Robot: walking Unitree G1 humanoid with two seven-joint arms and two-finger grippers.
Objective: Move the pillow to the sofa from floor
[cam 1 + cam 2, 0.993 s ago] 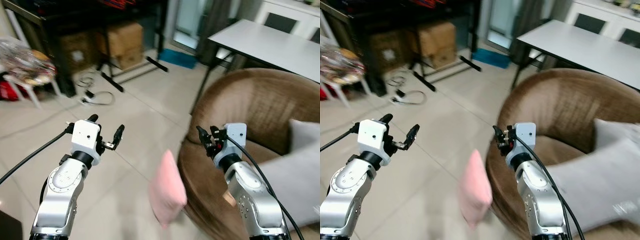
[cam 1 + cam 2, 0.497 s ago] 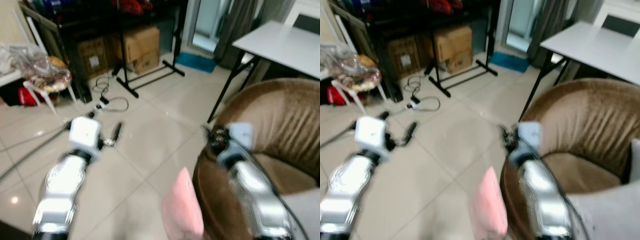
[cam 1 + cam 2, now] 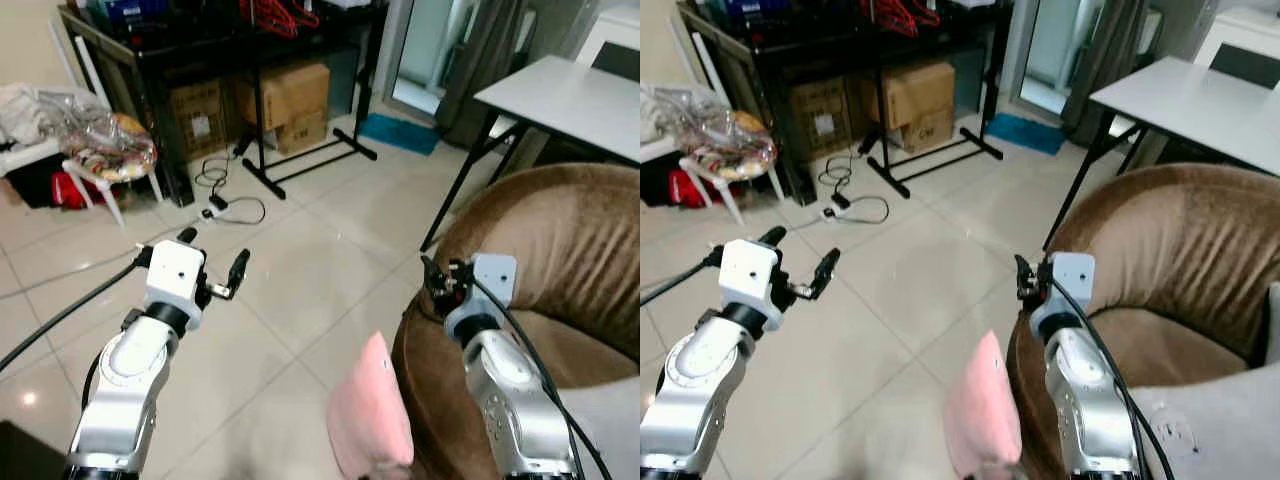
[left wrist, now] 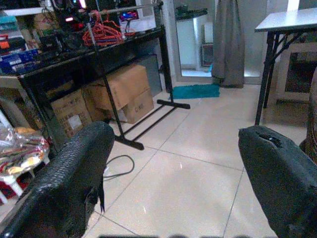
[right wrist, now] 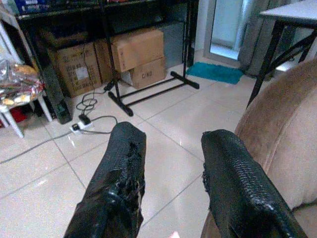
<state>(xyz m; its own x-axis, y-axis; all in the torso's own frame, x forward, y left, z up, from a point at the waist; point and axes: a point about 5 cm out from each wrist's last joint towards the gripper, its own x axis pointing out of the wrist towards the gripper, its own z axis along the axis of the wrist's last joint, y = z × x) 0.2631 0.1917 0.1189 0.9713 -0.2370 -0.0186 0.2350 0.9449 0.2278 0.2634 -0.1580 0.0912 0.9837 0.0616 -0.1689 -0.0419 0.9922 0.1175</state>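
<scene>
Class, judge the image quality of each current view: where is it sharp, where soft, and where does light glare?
Left eye view: mostly sharp, with the pink pillow slightly soft at the bottom edge. Left wrist view: the near black fingers are out of focus, the boxes behind clearer. Right wrist view: floor tiles show mild sheen, and the bright doorway is washed out.

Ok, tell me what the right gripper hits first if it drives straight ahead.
Probably the black rack or the boxes: the open right gripper points forward and nearly level over bare tiles, towards the black rack and cardboard boxes. Depth is unclear.
</scene>
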